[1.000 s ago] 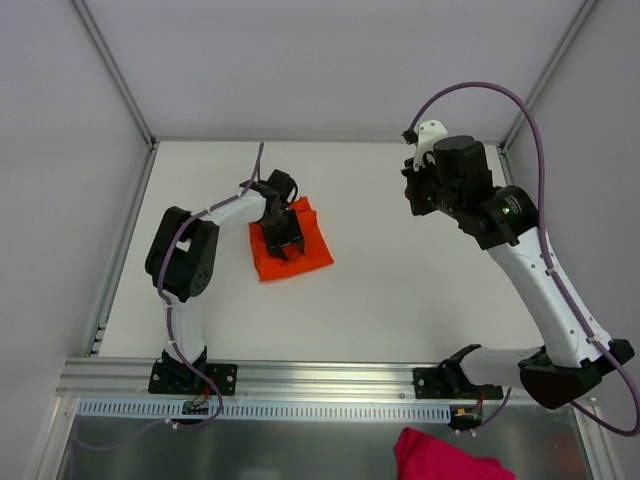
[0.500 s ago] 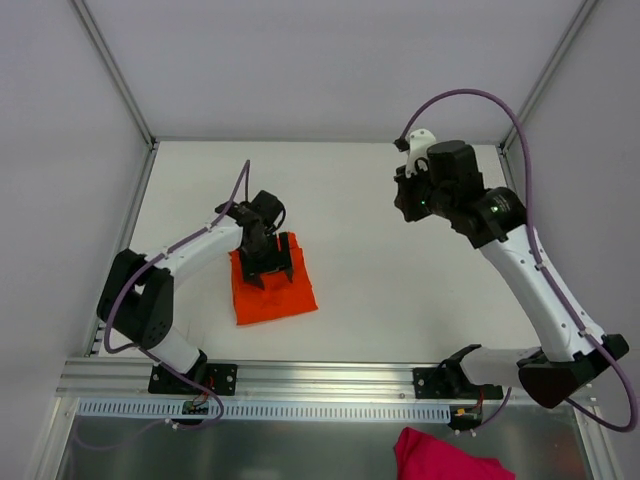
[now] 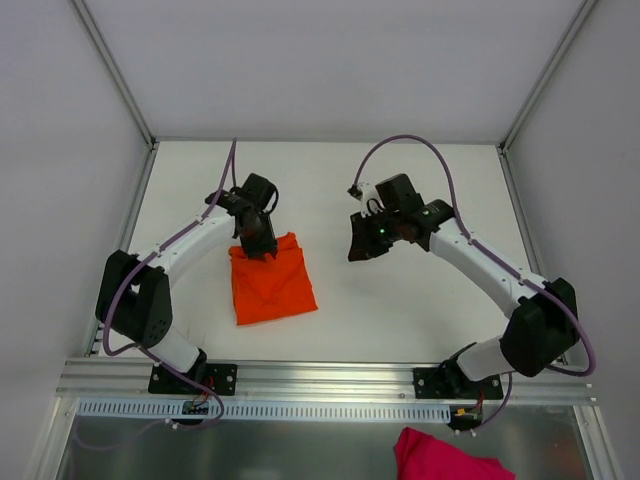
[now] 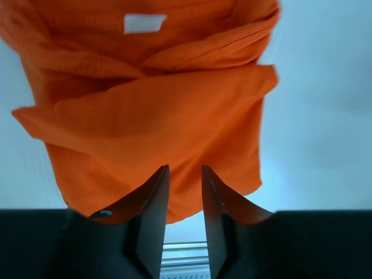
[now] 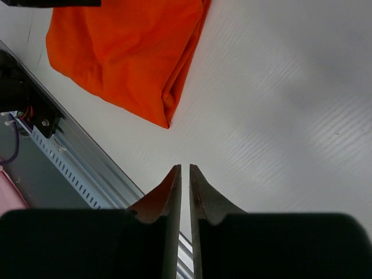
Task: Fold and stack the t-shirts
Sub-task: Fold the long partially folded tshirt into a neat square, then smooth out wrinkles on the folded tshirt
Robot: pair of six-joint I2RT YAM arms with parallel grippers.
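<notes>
Left wrist shows left gripper (image 4: 185, 170) slightly parted over the t-shirt (image 4: 157, 110), holding nothing; right gripper (image 5: 185, 167) closed, empty.

- White table (image 3: 400, 300): flat, matte, w/ grey walls on 3 sides.
- Alu rail (image 3: 330, 375) along near edge of table; perforated strip (image 3: 300, 410) just below it.
- Magenta cloth (image 3: 440, 460): crumpled, on grey metal shelf (image 3: 250, 450) below rail, btm right, partly cut off by frame edge.

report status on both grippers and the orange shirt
Left gripper slightly open over far edge of orange t-shirt. Right gripper shut, empty, apart. Pink cloth outside near rail.
</notes>
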